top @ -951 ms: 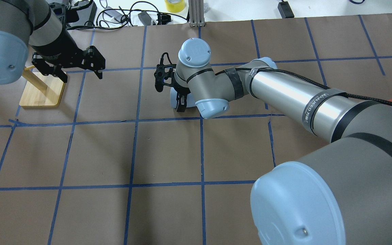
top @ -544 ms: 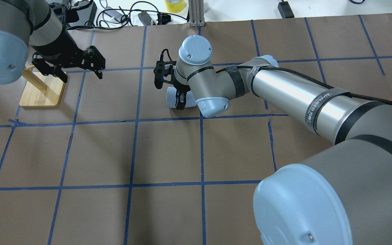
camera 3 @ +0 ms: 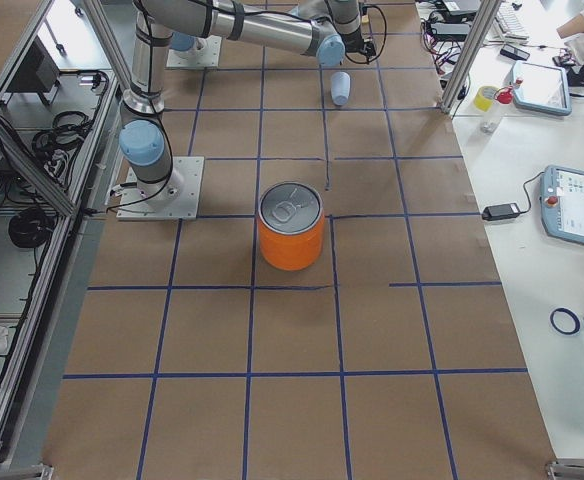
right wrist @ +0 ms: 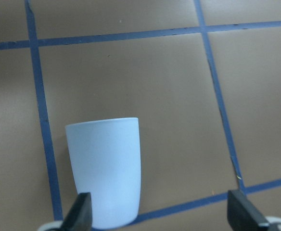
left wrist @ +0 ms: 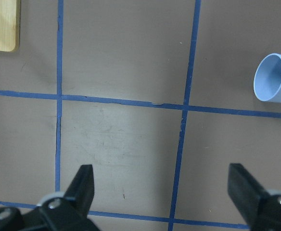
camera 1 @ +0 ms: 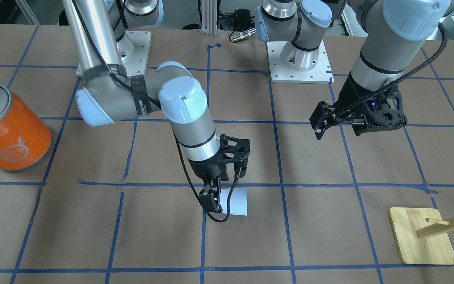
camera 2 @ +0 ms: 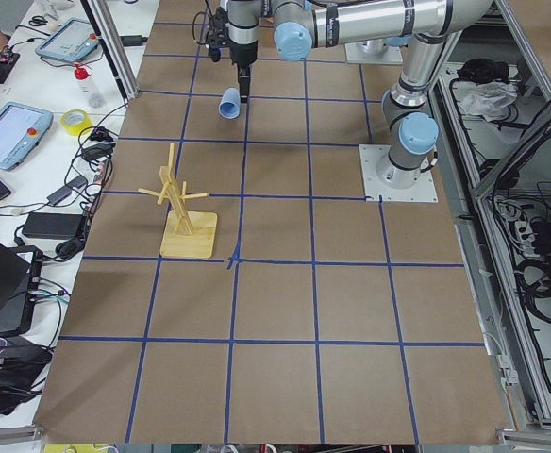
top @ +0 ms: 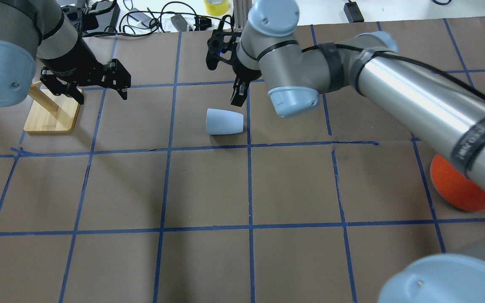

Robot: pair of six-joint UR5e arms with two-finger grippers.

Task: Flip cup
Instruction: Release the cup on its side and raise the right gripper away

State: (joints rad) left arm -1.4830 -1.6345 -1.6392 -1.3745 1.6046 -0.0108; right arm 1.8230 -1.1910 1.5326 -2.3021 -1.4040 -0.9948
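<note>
Overhead exterior shows my right gripper point(top: 236, 99), fingers spread, has let go and lifted beyond the cup point(top: 224, 122), which lies on its side, so the flip looks unfinished.

Readable words: none; no letter or number can be made out for certain.
Arm band point(top: 474, 143): white lettering on black, wrapped round the right arm's silver tube, well back from the right gripper point(top: 239, 93); too blurred to read.
Orange can point(camera 1: 12, 134): white round emblem point(camera 1: 12, 152) on its side, a fruit outline with a leaf; well apart from the right gripper.
Can lid point(camera 3: 291, 207): ring-shaped mark, no legible letters.
Pendant screen point(camera 3: 577, 205): small icons, too small to read; off the table, far from the right gripper.
</note>
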